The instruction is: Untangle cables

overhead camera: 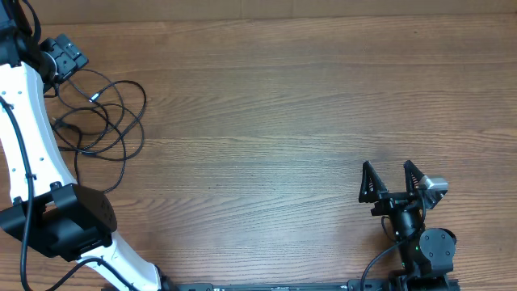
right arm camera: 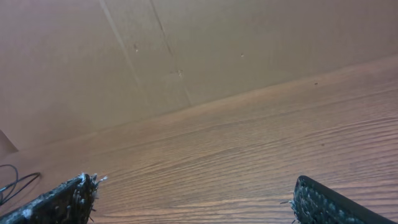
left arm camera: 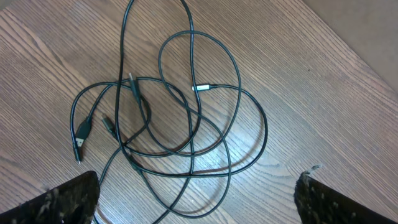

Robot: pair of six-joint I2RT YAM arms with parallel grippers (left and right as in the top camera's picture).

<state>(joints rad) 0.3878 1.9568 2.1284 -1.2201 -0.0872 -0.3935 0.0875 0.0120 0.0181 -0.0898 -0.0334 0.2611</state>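
Overhead: cables (overhead camera: pixel 101 113) looped on surface (overhead camera: pixel 283 97) just beside left claw (overhead camera: pixel 69 58), well apart from right claw (overhead camera: pixel 388 166), spread and empty; likely first reach, nothing pinched yet; left wrist: claw spread above cables, plug ends (left arm camera: pixel 81 134) plain here, unclear overhead; next, probably pinching one free end; right wrist: cables (right arm camera: pixel 12 180) only at far left of claw.

Overhead: top-down, whole table (overhead camera: pixel 283 97). L wrist: close above cables (left arm camera: pixel 186 148), also in overhead. R wrist: low, oblique.
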